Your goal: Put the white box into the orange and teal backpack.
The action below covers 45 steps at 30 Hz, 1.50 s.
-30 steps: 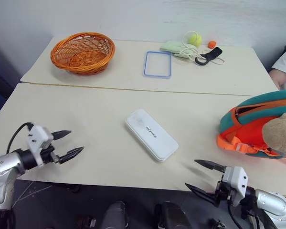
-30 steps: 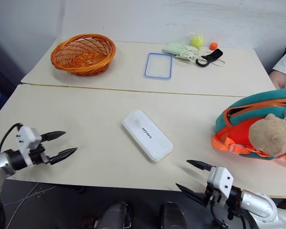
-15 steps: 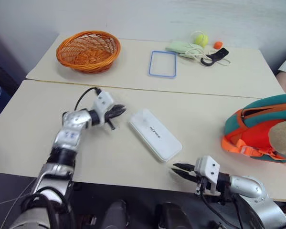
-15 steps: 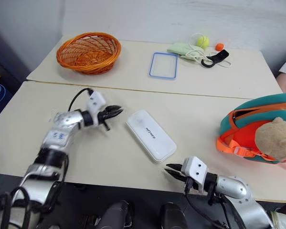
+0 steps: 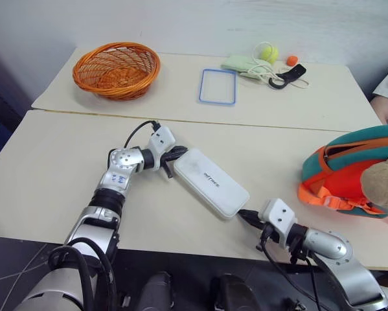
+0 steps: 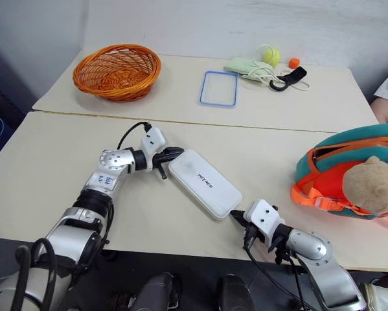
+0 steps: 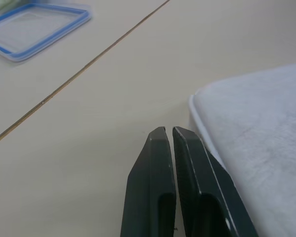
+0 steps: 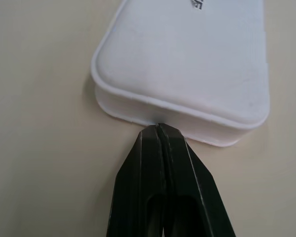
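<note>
The orange and teal backpack (image 5: 355, 172) is cut off by the right border of my head view, so I see only its left part, lying on the near table (image 5: 45, 168) at my right side. The tan plush toy (image 6: 374, 184) on it is also partly cut off. I cannot tell from here whether its top is open. In my left wrist view, only one corner of the white box (image 7: 256, 148) is visible, and the blue-rimmed frame (image 7: 34, 27) is blurred and cropped.

The white box (image 5: 211, 183) lies flat and diagonal in the middle of the near table, well apart from the backpack, and bare table surface is between them. The near end of the box is close to the front edge of the table. On the far table stand the orange wicker basket (image 5: 116, 70), the blue-rimmed frame (image 5: 217, 86) and a small pile of things (image 5: 265, 65) with a yellow-green ball; all are well away from the box.

My left gripper (image 5: 175, 155) has its fingers (image 7: 160, 182) pressed together with only a thin slit between them; it holds nothing, and its tips are just beside the far corner of the box. My right gripper (image 5: 245, 217) is also fully closed and empty. Its fingers (image 8: 162, 187) point at the near short end of the box, and the tips touch its lower rim.
</note>
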Motion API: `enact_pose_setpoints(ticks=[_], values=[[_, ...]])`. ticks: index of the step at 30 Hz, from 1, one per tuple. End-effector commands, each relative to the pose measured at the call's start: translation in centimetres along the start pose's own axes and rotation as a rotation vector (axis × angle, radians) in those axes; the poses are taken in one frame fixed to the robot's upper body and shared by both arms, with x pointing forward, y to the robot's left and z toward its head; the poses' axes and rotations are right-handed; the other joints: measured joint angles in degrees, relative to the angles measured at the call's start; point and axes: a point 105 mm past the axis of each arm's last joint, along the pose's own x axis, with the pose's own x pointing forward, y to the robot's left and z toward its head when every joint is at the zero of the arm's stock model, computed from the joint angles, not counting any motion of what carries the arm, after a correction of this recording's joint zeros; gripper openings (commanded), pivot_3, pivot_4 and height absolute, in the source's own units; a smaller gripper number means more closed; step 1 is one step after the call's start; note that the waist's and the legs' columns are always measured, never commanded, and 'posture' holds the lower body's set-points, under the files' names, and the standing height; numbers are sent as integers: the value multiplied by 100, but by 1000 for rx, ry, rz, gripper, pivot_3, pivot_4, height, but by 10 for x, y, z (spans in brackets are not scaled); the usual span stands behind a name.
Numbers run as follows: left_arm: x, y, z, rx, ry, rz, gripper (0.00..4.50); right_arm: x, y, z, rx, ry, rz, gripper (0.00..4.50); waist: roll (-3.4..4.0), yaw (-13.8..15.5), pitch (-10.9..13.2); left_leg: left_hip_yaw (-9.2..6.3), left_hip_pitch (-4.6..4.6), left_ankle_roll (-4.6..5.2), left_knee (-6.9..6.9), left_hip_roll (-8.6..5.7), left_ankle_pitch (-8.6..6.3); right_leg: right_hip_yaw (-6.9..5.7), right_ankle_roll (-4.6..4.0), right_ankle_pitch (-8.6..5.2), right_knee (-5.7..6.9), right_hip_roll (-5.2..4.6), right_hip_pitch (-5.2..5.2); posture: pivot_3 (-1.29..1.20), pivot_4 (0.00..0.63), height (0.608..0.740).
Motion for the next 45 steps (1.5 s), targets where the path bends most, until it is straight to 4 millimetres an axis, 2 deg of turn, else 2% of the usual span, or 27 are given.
enact_pose_setpoints(ticks=[1, 5, 9, 14, 17, 20, 23, 26, 28, 30, 32, 33, 36, 40, 45], values=[[-6, -20, 11, 6, -58, -104, 247, -4, -17, 13, -32, -20, -48, 33, 0, 13, 0, -2, 0, 0, 1, 1, 0, 1, 0, 0, 0, 0, 0, 0, 150, 740], [-29, -42, 4, -5, -31, -174, 247, -9, -32, 11, -54, 6, -61, 33, 0, 16, 0, -5, -1, 5, 3, -3, -3, 1, 0, 0, -4, -5, 7, 0, 150, 740], [-43, -56, 0, -23, -1, -176, 247, -9, -41, 10, -72, 21, -52, 33, 1, 22, 0, -10, -2, 8, 4, -2, -5, 0, 0, 0, -10, -5, 11, 0, 150, 740], [-55, -67, 1, -81, 21, -138, 247, -11, -58, 4, -116, 74, -52, 33, 3, 16, 0, -12, -1, 9, 2, -2, -5, 2, 0, 0, -11, -5, 12, 0, 150, 740], [-71, -60, 3, -167, 37, -97, 247, -18, -70, -1, -131, 108, -71, 33, 3, 15, 1, -11, -1, 10, 0, -2, -6, 2, 0, 0, -11, -5, 11, 0, 150, 740], [-88, -49, -1, -366, 59, -36, 809, -23, -76, -3, -124, 121, -77, 0, 4, 3, 1, -14, -1, 8, -1, 2, -5, 1, 0, 0, -10, -3, 10, 0, 150, 740], [-102, -53, -7, -737, 98, -115, 1664, -22, -78, -3, -122, 123, -66, 0, 5, -2, 1, -13, 2, 8, -2, 4, -5, 2, 0, 0, -9, -2, 12, 0, 150, 740], [-112, -47, -19, -968, 193, -126, 2574, -19, -78, -2, -132, 124, -36, 0, 5, 3, 1, -14, 2, 8, 0, 2, -4, 2, 0, 0, -9, -2, 13, 0, 150, 740], [-111, -42, -20, -1095, 215, -140, 3219, -17, -79, -1, -144, 124, -22, 0, 5, 17, 1, -14, 2, 8, -1, 0, -5, 3, 0, 0, -9, -3, 12, 0, 150, 740], [-102, -39, -20, -1190, 270, -147, 3841, -15, -83, 0, -151, 121, -19, 0, 5, 32, 1, -16, 2, 8, 2, -4, -5, 2, 0, 0, -7, -5, 13, 0, 150, 740], [-89, -33, -11, -1232, 249, -162, 4378, -13, -85, 2, -153, 116, -17, 0, 5, 38, 1, -16, 3, 8, 4, -8, -5, 2, 0, 0, -6, -7, 15, 0, 150, 740], [-83, -32, -5, -1267, 226, -183, 4378, -12, -85, 2, -155, 114, -14, 0, 5, 36, 1, -15, 2, 9, 3, -8, -4, 3, 1, 0, -6, -7, 13, 0, 150, 740], [-66, -47, 4, -1354, 297, -279, 4378, -7, -82, 2, -162, 109, 6, 0, 5, 28, 1, -16, -4, 8, 5, -8, -4, 1, 1, 0, -4, -6, 8, 0, 150, 740], [-51, -62, 6, -1383, 380, -367, 4378, 0, -76, 3, -169, 95, 29, 0, 5, 16, 1, -14, -5, 6, 4, -8, -4, 3, 1, 0, 23, -5, 6, 0, 150, 740], [-31, -64, 18, -1410, 355, -403, 4378, 7, -71, 5, -176, 78, 42, 0, 5, 14, 1, -11, 2, 2, 8, -8, -1, 7, 2, -1, 14, -5, 7, 0, 150, 740]])
